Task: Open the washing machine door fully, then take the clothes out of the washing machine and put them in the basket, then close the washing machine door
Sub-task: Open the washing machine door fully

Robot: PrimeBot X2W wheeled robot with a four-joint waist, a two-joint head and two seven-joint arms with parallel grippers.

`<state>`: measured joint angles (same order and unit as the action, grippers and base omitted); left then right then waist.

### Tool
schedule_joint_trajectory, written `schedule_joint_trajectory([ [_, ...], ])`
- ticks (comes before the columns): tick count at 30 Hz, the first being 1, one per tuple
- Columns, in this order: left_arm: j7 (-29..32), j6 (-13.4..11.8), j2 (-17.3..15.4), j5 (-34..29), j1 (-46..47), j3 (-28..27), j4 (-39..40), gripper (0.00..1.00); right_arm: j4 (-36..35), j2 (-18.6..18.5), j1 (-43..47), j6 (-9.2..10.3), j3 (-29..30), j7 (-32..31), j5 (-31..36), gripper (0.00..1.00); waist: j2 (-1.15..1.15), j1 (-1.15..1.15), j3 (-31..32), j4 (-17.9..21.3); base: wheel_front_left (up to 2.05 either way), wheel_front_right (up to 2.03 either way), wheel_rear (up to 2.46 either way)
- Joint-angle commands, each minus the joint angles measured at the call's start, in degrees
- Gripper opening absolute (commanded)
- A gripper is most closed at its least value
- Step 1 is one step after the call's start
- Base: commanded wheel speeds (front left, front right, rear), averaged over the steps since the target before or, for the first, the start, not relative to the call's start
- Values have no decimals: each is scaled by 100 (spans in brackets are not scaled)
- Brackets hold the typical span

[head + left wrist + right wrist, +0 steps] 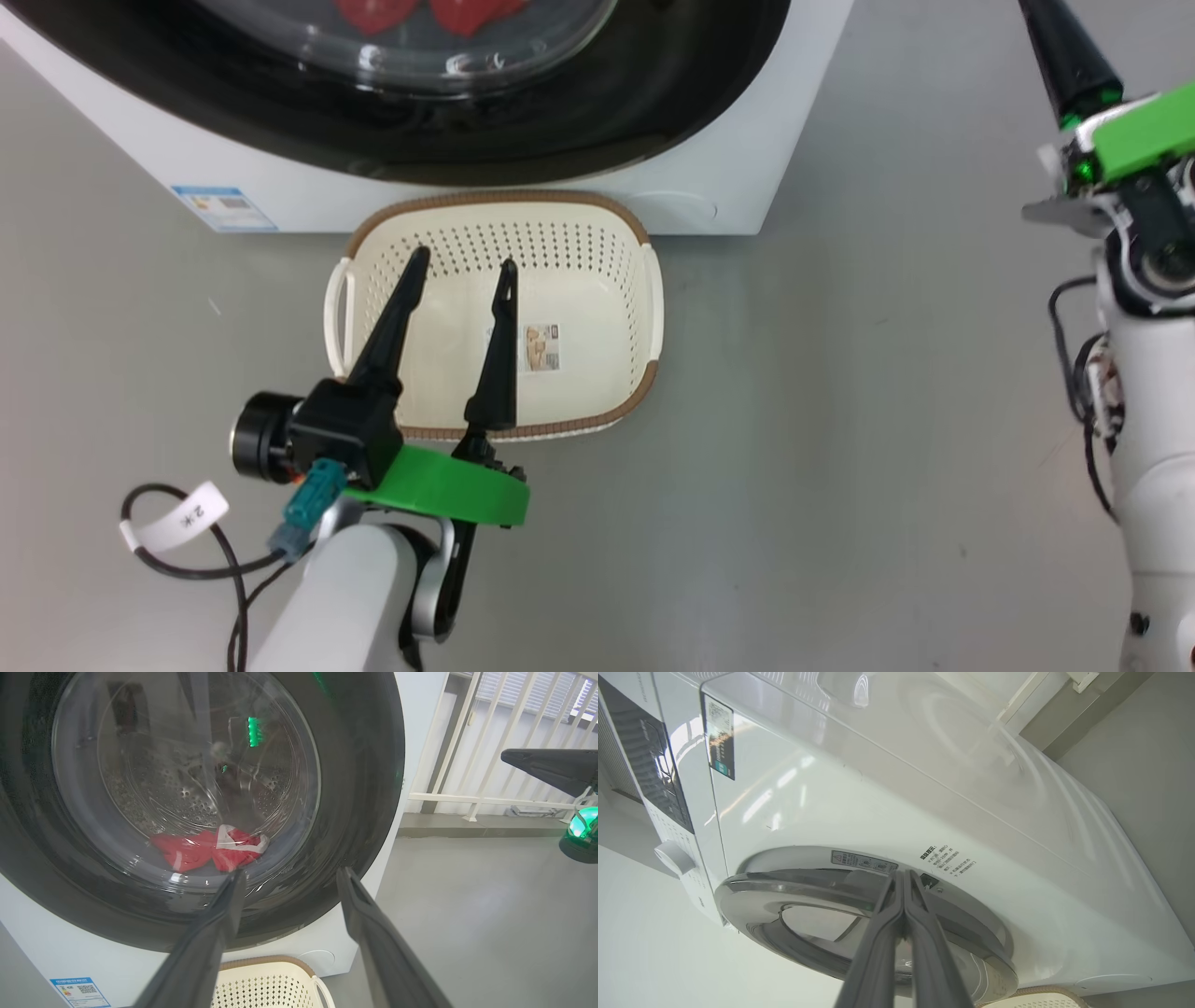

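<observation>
Head view shows the left gripper [465, 259] with its two fingers spread wide and nothing held between them. Right under those fingers sits the basket [504, 198], with no clothes in it. It sits on the grey floor [840, 420], just in front of the washing machine [719, 140]. Past the left fingertips is the big black door [364, 812], and it is slightly open. Behind its glass, just above the left fingertips in the left wrist view, lie the red clothes [210, 847], low in the shiny drum [177, 798]. The right gripper [902, 873] has its fingers pressed tight together, holding nothing. Its tips are right at the door's rim, but I cannot tell if they touch it.
</observation>
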<state>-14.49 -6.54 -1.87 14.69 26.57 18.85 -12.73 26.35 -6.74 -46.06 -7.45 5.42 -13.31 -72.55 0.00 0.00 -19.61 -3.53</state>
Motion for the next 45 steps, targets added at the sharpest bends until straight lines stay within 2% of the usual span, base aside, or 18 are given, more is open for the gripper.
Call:
schedule_joint_trajectory([
  [1,-51,-28,-100,20,158,-116,186,100,-91,-16,-272,-3,1,-170,-152,0,0,0,-155,-55,0,0,0],
  [9,-51,-20,-100,155,283,-12,306,100,203,-121,-894,-3,92,-896,-584,0,0,0,-495,-179,0,0,0],
  [21,-51,-16,-100,197,319,32,362,100,522,-165,-1538,-3,57,-1682,-787,0,0,0,-732,-408,0,0,0],
  [45,-51,-70,-100,407,431,241,419,100,1273,-198,-2536,-3,141,-2205,-595,0,0,0,-1130,-735,0,0,0],
])
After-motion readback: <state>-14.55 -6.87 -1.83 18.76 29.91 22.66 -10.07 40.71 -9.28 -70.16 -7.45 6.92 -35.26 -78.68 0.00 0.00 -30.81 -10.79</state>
